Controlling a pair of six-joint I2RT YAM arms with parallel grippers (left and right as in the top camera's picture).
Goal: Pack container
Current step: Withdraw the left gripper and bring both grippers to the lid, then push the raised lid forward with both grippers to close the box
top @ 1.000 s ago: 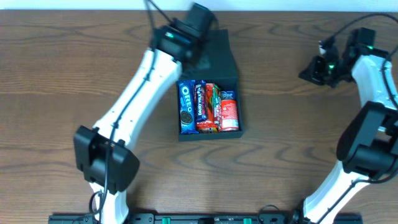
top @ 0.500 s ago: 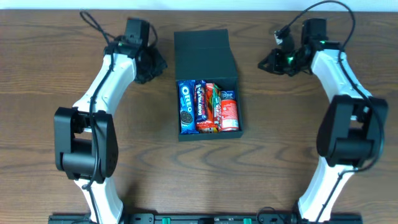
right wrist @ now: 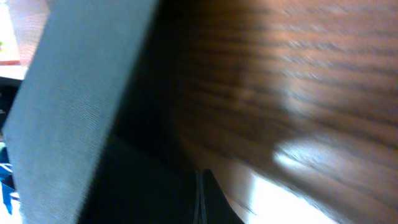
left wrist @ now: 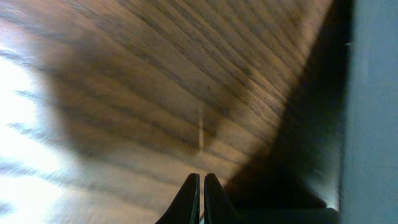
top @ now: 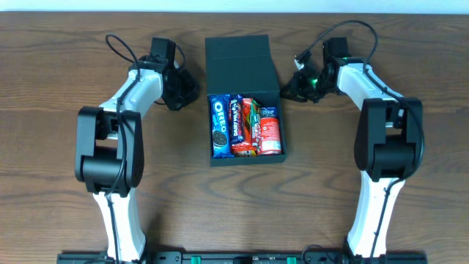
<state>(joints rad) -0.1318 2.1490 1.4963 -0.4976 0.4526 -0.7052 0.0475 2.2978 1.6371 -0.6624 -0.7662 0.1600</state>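
The wooden table [top: 58,147] fills the scene, and two white arms reach up it from the near edge. The left arm [top: 135,95] bends in toward the middle, and the right arm [top: 366,77] does the same from the other side. The box [top: 245,160] sits in the centre between them, its lid [top: 238,62] lying open and flat on the far side. Snack packs stand in a row inside it: an Oreo pack [top: 218,126] at the left wall, a blue one and a red-and-green one after it, and a red pack [top: 270,132] at the right wall. The left gripper [left wrist: 201,182] hangs low over bare wood just beside the lid's left edge, fingers pressed together on nothing. The right gripper [right wrist: 201,177] sits just off the box's right side, fingers likewise closed and empty.
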